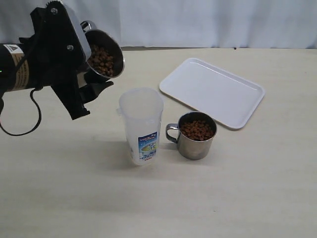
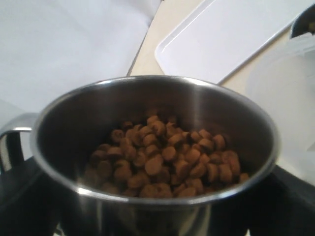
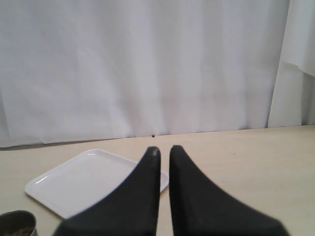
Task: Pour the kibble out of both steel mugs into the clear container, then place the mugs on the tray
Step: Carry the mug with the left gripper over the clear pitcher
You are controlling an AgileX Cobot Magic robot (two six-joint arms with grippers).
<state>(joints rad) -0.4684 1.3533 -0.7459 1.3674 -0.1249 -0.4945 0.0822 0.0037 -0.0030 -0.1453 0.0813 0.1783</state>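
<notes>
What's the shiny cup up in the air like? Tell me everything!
The raised steel mug is short, round and shiny, with a looped handle on its side. Brown kibble lies inside. The left gripper clamps it by the body, off the table, tilted with its mouth leaning toward the clear container. Nothing is spilling yet.

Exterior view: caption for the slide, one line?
Left hand holds a steel mug of kibble tilted toward the clear container; second full mug stands near the tray.
</notes>
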